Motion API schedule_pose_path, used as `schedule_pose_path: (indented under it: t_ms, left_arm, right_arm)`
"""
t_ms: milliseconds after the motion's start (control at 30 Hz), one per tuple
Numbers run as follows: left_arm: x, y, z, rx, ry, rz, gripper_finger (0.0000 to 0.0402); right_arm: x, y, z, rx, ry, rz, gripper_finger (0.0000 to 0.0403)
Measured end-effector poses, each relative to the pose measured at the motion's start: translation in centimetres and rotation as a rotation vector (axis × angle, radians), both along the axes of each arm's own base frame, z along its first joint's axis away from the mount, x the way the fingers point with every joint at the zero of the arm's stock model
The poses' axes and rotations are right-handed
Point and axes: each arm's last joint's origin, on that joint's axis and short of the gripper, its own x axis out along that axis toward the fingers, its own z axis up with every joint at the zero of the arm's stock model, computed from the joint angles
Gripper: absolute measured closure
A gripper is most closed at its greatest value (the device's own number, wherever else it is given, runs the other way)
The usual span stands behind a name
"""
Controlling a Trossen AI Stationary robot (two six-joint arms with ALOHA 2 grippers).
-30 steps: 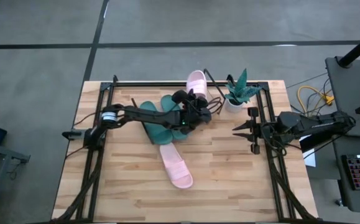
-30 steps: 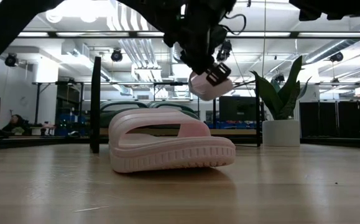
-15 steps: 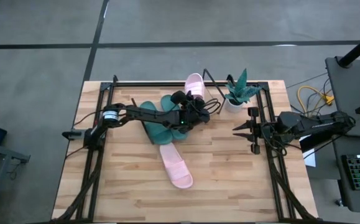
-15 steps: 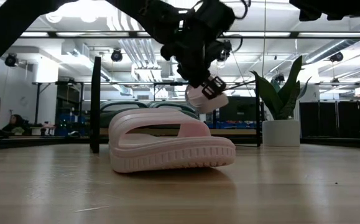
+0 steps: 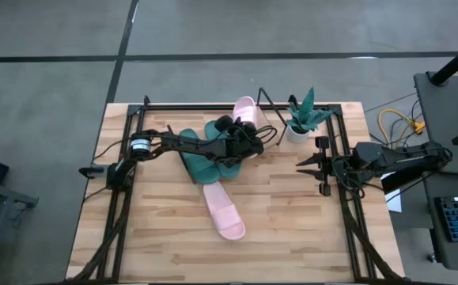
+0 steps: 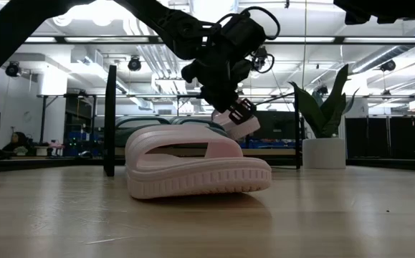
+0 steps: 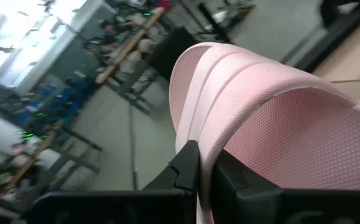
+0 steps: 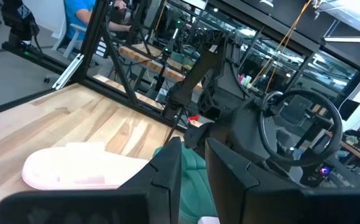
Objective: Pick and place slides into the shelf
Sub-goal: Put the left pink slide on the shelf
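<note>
Left jaws (image 5: 243, 141) are pinching the pink slide (image 5: 247, 111) (long axis pointing onward to the shelf (image 5: 205, 136)); right jaws (image 5: 308, 166), barely parted, are idling well apart.

high: overhead, straight down on the whole table (image 5: 292, 237)
low: table height, level, near the pink slide (image 6: 193, 165)
wrists: close, past each gripper
shared: pink slide

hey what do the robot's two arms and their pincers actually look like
Both arms are dark, slim and jointed. The left arm has a silvery white band near its base and loose black cable loops by the wrist; its pincer carries flat black fingers and a white marking. The right arm ends in a pincer with two pointed black fingers.
</note>
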Motion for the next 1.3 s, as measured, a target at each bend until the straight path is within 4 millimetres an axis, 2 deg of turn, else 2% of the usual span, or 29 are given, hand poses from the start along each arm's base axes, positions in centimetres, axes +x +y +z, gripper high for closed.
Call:
schedule_pose_path:
  t_ms: [167,400,500,767,933,1067,1300]
  left_arm:
    - [0.2,0.2,-0.2,-0.066,-0.015,-0.073,0.0401]
    - [0.1,0.7,-0.3,-0.097,-0.052,-0.082,0.0392]
    - [0.1,0.8,-0.5,-0.13,-0.041,-0.11,0.0363]
    - [0.4,0.7,-0.6,-0.225,-0.031,-0.236,0.0252]
    - [0.5,0.6,0.2,-0.208,-0.002,-0.259,0.0212]
    - [0.2,0.1,1.4,-0.192,0.067,-0.321,0.0206]
    - [-1.1,-0.8,3.8,-0.293,0.253,-0.604,0.0218]
  right_arm:
    - [0.0,0.0,0.0,0.0,0.002,0.0,0.0339]
    - [0.0,0.0,0.0,0.0,0.003,0.001,0.0339]
    - [0.0,0.0,0.0,0.0,0.003,0.001,0.0339]
    - [0.0,0.0,0.0,0.0,0.003,0.001,0.0339]
    - [0.0,0.0,0.0,0.0,0.004,0.001,0.0339]
    - [0.0,0.0,-0.1,-0.002,0.011,0.001,0.0339]
    - [0.0,0.0,-0.2,-0.002,0.016,0.001,0.0339]
